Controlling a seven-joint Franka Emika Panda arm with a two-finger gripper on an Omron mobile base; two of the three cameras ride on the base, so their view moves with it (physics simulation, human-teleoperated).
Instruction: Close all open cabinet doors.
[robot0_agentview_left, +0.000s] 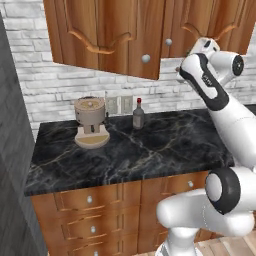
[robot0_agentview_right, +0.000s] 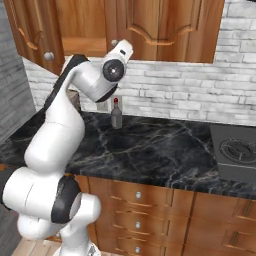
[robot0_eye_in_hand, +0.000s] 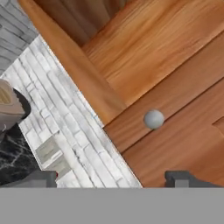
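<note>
Of the reddish-brown upper cabinet doors, the left door stands swung out from the cabinet, its silver knob at the lower corner. From the right base view that open door hangs at the far left, with the cabinet's inside showing beside it. The neighbouring door lies flat against the cabinet. My gripper is open and holds nothing. It sits just below the round knob of that flat door, without touching it.
Under the cabinets runs a black marble counter. On it stand a beige coffee machine and a small dark bottle by the white brick wall. Drawer fronts line the base. A stove sits to the right.
</note>
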